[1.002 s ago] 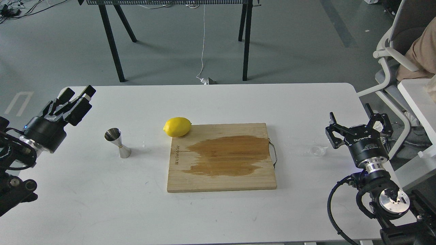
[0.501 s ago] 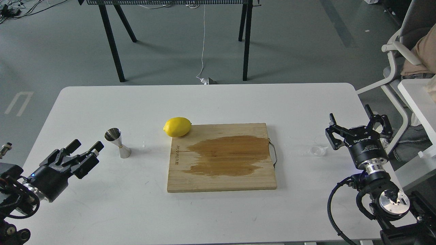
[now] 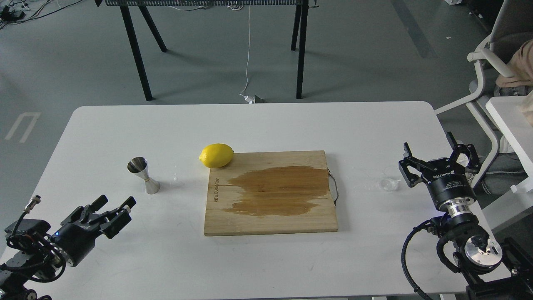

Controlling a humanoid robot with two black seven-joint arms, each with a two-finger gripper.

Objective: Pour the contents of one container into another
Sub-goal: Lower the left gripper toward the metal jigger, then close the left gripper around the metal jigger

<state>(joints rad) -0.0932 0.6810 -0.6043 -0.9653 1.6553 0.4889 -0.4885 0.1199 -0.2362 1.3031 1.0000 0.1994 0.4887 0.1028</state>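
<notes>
Head view: nothing is poured yet, I judge. My right gripper (image 3: pixel 438 152) hangs spread and empty just beside the clear cup (image 3: pixel 389 184); my left gripper (image 3: pixel 116 205), fingers parted, holds nothing near the upright jigger (image 3: pixel 143 175).

Tiny clear cup (image 3: pixel 389 183) near the right pincer (image 3: pixel 436 153): nearly lost against the white surface (image 3: pixel 266 125), contents impossible to tell. Left arm cut off by the left and bottom edges; right arm cut off at the bottom right corner. Chair (image 3: pixel 493 62) at far right cropped by the edge. Lettering on the cutting board (image 3: pixel 270 193) too small to read.
</notes>
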